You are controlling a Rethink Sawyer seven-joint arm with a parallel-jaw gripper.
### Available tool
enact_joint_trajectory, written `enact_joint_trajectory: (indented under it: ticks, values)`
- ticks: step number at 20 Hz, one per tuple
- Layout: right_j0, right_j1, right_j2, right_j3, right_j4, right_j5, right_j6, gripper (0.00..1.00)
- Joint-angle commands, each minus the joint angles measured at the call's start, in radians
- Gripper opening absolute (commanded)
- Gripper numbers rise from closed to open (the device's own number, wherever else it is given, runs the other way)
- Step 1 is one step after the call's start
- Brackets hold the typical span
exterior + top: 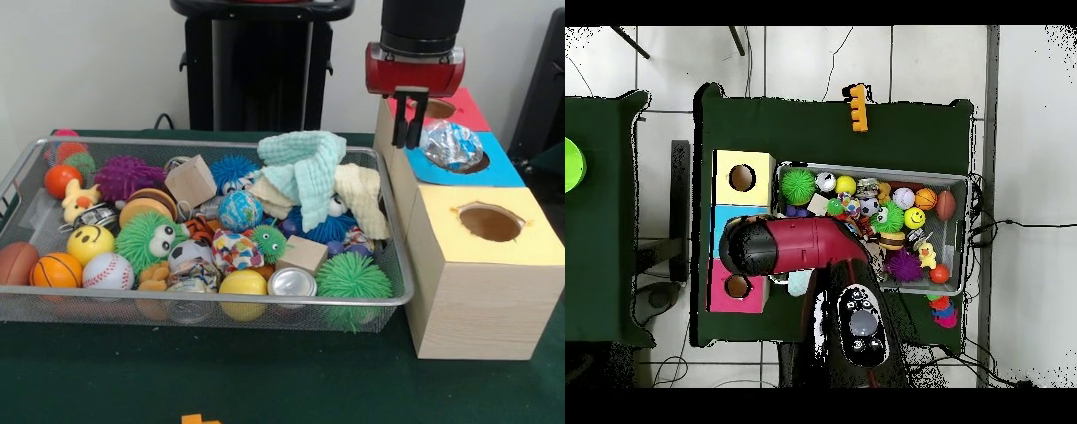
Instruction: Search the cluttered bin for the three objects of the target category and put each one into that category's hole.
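I am seeing the gripper (407,140) hanging above the row of boxes at the right of the counter (265,380), over the edge of the blue-topped box (468,166). Its two dark fingers (399,119) are hanging close together, nearly pressed, and pinching nothing. Just right of them a crumpled plastic wrapper (450,144) is sitting in the blue box's hole, sticking up out of it. The far box has a red top (459,104) and the near yellow-topped box (487,231) is showing an open round hole.

To the left, the wire bin (203,305) is lying full of clutter: a pale green cloth (305,163) is draped over a cream cloth (360,196) at its far right, a small silver can (291,283) is standing upright near the front wall, and a green spiky ball (353,278) is resting just beside it. A baseball (108,272) and a small basketball (56,269) are sitting at the near left.

In the overhead view, the red arm (800,248) is reaching across over the boxes.
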State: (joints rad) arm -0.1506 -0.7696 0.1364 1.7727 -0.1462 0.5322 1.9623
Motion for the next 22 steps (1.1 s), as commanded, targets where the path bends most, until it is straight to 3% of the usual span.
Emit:
enact_joint_trajectory:
  ticks: [1, 8, 22]
  values:
    - [-0.03, 0.034, 0.032, 0.046, -0.064, 0.051, -0.028, 0.0]
    - [-0.034, 0.012, 0.017, 0.177, -0.084, -0.037, 0.007, 0.0]
    - [-0.055, -0.028, 0.028, 0.288, -0.133, -0.082, 0.006, 0.0]
